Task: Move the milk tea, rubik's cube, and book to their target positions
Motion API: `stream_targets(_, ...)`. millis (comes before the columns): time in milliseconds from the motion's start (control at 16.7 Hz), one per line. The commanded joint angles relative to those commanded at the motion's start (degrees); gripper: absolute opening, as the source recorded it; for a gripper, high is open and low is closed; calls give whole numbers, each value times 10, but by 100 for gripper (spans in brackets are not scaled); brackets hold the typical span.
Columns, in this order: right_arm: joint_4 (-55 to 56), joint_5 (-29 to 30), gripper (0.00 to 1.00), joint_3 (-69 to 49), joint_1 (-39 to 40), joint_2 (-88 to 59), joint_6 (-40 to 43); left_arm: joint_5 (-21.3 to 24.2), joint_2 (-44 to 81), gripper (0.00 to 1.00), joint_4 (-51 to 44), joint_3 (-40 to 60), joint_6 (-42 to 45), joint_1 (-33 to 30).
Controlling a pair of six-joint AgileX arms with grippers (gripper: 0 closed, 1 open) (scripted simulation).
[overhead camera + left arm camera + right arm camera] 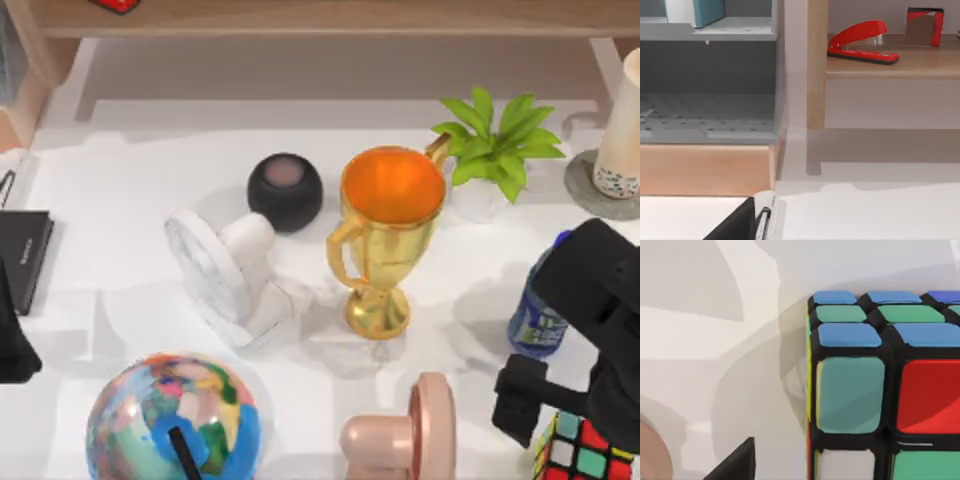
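Note:
The milk tea (625,130) stands upright on a grey coaster (588,188) at the table's far right. The rubik's cube (585,452) lies at the front right corner, partly under my right arm. My right gripper (535,415) hovers just left of and above it, open. In the right wrist view the cube (880,390) is close up, and one dark fingertip (735,462) stands apart from its side. The light-blue book (697,10) stands on a grey shelf (710,32) in the left wrist view. My left arm (12,335) is parked at the left edge.
A gold trophy (385,240) stands mid-table, with a plant (495,145), black speaker (285,190) and white fan (225,270) around it. A globe (175,420) and a pink fan (405,435) sit in front. A blue-capped bottle (540,315) stands beside my right arm. A black slab (22,255) lies left.

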State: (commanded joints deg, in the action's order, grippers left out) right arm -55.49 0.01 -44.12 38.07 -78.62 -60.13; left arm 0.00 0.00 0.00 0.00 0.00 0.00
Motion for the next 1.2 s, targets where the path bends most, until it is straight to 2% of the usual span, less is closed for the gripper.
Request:
stream_targets(420,43,0,100,30,1,-13,-1,0,0,100,0,0,0,0)
stream_targets(1200,43,0,2,30,1,-13,-1,0,0,100,0,0,0,0)
